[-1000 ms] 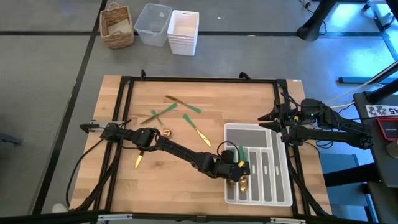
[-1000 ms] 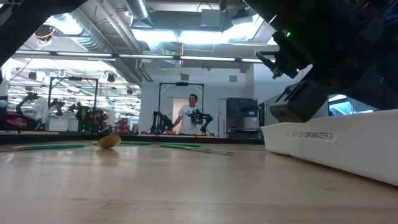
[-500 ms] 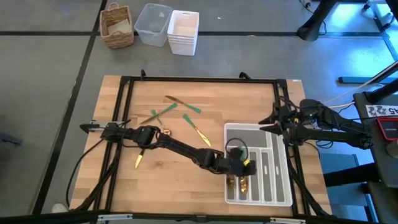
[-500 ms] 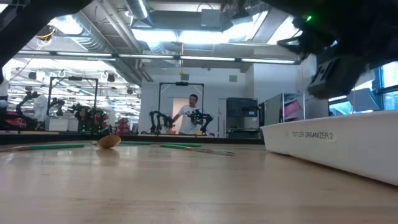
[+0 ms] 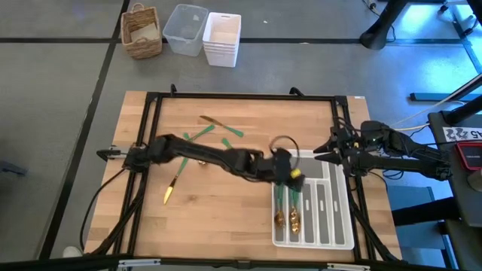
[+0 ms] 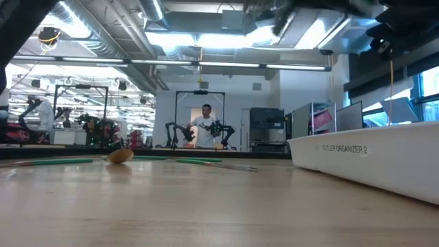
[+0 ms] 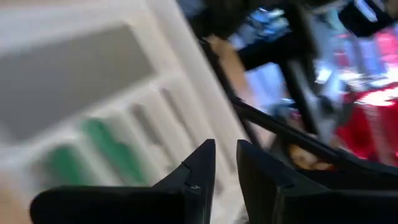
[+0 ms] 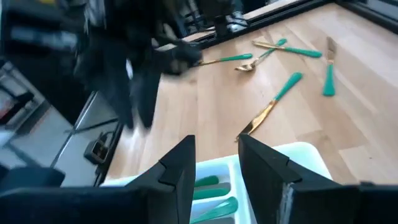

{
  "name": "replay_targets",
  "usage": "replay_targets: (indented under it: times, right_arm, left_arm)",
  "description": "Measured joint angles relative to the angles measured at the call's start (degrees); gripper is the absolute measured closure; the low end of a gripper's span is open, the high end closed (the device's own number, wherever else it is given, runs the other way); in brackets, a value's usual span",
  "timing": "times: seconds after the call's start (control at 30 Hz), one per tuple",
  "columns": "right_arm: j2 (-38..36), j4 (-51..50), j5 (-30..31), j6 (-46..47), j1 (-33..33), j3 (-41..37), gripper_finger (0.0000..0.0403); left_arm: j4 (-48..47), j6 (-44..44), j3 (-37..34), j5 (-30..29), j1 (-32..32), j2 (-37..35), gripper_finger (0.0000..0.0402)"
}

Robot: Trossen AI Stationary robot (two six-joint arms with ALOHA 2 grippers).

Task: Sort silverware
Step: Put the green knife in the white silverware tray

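Three green-handled spoons (image 5: 287, 207) with gold heads lie in the narrow left compartments of the white cutlery tray (image 5: 333, 205); their handles show in the right wrist view (image 8: 211, 193). More silverware lies on the wood: a crossed cluster (image 5: 202, 132) near the far edge, and one piece (image 5: 172, 190) toward the near left. My left gripper (image 5: 290, 172) hovers over the tray's far left corner, slightly open and empty (image 7: 225, 165). My right gripper (image 5: 320, 151) waits open at the tray's far right corner (image 8: 217, 165). A gold spoon head (image 6: 121, 156) shows in the low view.
Black frame rails (image 5: 241, 96) border the table. Beyond its far edge stand a wicker basket (image 5: 141, 31), a clear tub (image 5: 185, 28) and a white bin stack (image 5: 222, 38). A knife (image 8: 273, 102) lies just left of the tray. A person (image 6: 206, 127) stands far off in the room.
My left gripper has risen out of the tray's left compartments and drawn back toward the far edge, its arm swinging up over the table's middle. The three spoons in the tray now lie uncovered. In the low view the arm has lifted to the top edge.
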Motion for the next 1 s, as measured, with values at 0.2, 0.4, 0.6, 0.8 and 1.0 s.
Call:
replay_targets:
  times: [0.2, 0.4, 0.6, 0.8, 1.0]
  right_arm:
    - [3.08, 0.42, 3.47, 7.49, 0.00, 0.00, 0.0279]
    - [12.48, 4.02, 3.41, 8.89, 0.02, 0.00, 0.0279]
    - [25.30, 20.19, 2.72, 8.93, 0.00, 0.02, 0.0279]
    - [38.31, 27.22, -0.16, 8.87, 0.01, 4.41, 0.0279]
    - [48.02, 27.54, -2.62, 8.54, -0.04, 10.86, 0.0279]
  left_arm:
    - [-25.21, 1.53, 0.00, -6.54, 1.20, -8.72, 0.0342]
    - [-50.49, -7.82, 0.04, -7.00, 3.32, -14.87, 0.0355]
    - [-56.47, -7.52, -4.38, -5.60, 5.67, -18.02, 0.0372]
    - [-58.50, 0.54, -12.53, -4.06, 10.40, -21.27, 0.0389]
    - [-58.24, 12.39, -26.46, 0.17, 18.48, -28.79, 0.0400]
